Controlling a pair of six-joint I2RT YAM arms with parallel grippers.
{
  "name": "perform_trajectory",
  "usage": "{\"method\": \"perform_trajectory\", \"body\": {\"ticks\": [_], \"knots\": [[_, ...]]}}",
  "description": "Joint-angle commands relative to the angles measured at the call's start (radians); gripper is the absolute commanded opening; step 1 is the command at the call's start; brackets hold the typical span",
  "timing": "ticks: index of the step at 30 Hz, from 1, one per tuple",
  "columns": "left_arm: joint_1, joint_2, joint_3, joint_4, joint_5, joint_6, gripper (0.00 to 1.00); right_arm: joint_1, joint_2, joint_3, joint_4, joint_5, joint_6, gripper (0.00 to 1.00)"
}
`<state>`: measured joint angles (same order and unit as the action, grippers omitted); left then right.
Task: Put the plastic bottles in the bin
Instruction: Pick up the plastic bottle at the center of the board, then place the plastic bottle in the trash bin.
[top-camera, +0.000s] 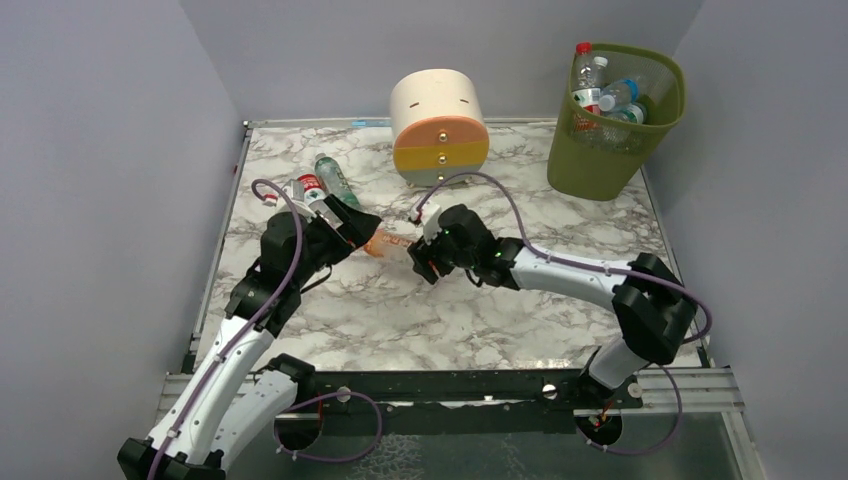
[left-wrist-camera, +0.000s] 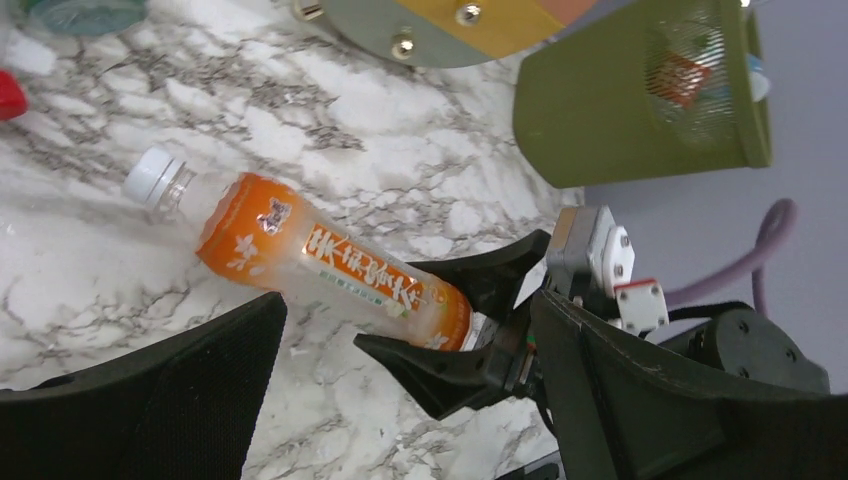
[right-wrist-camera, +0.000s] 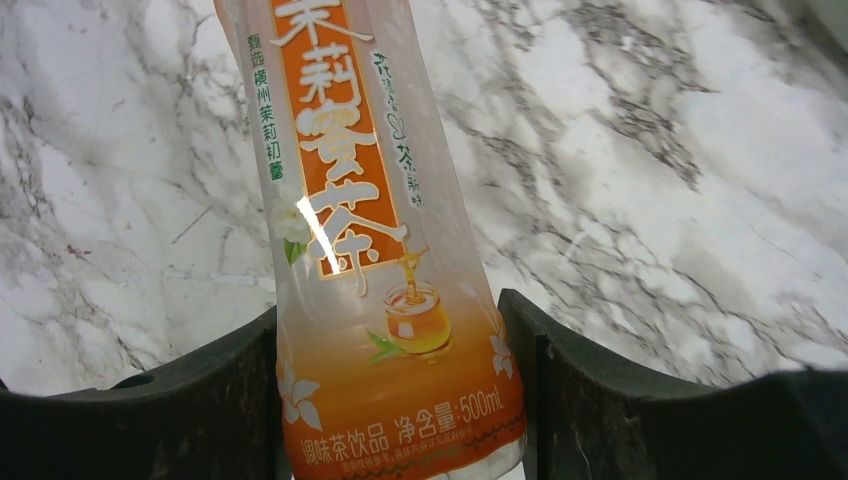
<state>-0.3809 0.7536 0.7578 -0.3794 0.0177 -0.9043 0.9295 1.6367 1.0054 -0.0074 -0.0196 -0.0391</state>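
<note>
The right tool (right-wrist-camera: 395, 330) is clamped on the base end of the orange-labelled bottle (left-wrist-camera: 330, 265), one finger pressed against each side; the bottle reaches away from it toward the left arm, its white cap (left-wrist-camera: 152, 175) at the far end, near the middle of the marble table (top-camera: 420, 320); whether it rests on the table or is held just above it, I cannot tell. The left tool (left-wrist-camera: 408, 305) has its fingers spread wide apart just beside the bottle, gripping nothing. Behind the left arm, two more bottles lie close together on the table, one with a green label (top-camera: 335, 180) and one with a red label (top-camera: 308, 188). The round cream, orange and yellow drawer unit (top-camera: 440, 125) stands at the far edge, between those loose bottles and the bin (top-camera: 600, 160); the olive-green bin stands at the far right corner, well apart from both tools, with several bottles (top-camera: 610, 95) already inside, one red cap poking above the rim. A purple cable (top-camera: 500, 190) arches over the right wrist.
</note>
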Motion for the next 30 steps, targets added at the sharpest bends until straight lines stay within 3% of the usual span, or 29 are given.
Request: {"method": "perform_trajectory", "body": {"ticks": [1,17,30], "knots": [[0.001,-0.034,-0.021,0.124,0.093,0.042,0.99,-0.073,-0.115,-0.008,-0.076,0.053,0.076,0.54],[0.001,0.003,-0.067,0.196,0.169,0.034,0.99,-0.185,-0.304,0.126,-0.312,0.137,0.164,0.55],[0.001,0.073,-0.137,0.305,0.255,0.016,0.99,-0.362,-0.304,0.352,-0.349,0.112,0.151,0.56]]}}
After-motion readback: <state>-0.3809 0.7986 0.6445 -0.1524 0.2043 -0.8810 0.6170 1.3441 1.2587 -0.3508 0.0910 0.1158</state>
